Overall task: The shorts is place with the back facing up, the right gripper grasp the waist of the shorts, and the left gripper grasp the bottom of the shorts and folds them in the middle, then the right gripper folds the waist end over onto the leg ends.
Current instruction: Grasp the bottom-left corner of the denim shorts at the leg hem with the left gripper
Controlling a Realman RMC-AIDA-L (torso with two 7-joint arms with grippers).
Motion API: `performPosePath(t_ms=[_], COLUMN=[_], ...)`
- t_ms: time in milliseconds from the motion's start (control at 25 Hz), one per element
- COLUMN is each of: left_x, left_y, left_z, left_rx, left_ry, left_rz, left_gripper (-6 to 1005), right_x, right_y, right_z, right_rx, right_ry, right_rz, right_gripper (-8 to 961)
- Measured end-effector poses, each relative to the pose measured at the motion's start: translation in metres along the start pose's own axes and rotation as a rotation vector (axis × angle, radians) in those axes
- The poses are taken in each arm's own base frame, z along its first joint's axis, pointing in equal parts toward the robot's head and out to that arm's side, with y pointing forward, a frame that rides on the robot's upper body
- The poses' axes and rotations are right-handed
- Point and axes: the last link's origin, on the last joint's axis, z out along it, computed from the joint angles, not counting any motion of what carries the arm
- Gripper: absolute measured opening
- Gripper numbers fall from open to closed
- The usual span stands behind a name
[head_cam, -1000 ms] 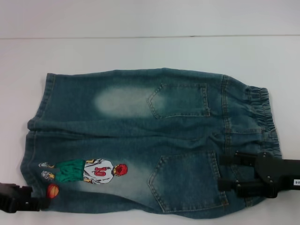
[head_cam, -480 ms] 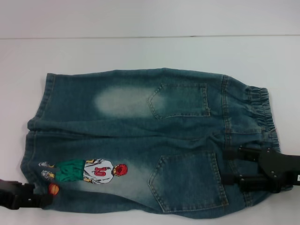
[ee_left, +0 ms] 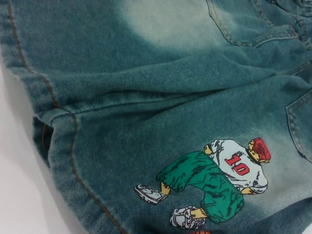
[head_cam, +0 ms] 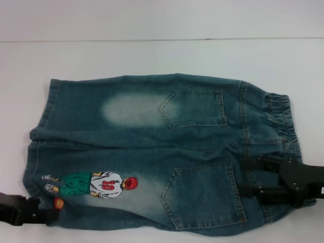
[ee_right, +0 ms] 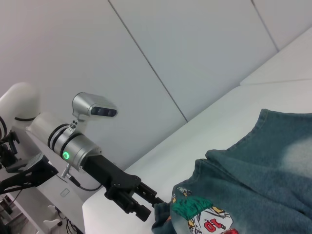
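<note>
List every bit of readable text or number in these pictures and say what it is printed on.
"10": red number on the white jersey of the cartoon basketball player printed on the shorts, near one leg hem.
White label on the body of the right pincer, cut off at the head view's edge: unreadable.
No other text shows on the shorts, the left pincer or the table.

I see the shorts (head_cam: pixel 157 152) lying flat, back up: faded blue-green denim, two patch pockets, a number-10 player print. The waist (head_cam: pixel 283 121) lies to my right, the leg ends (head_cam: pixel 38 152) left, possibly slightly rumpled.
</note>
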Motion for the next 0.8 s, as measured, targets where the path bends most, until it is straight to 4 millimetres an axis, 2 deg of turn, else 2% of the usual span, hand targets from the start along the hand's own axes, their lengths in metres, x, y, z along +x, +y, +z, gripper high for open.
performPosePath(t_ms=[800], left_x=[0.0027], left_y=[0.0021], left_z=[0.0029], left_rx=[-0.008], left_ry=[-0.009], left_rz=[0.008], left_gripper=[757], right_x=[0.0005], right_y=[-0.0001], right_z=[0.0007], right_rx=[0.001], right_ry=[0.002], right_rz=[-0.001], right_gripper=[942])
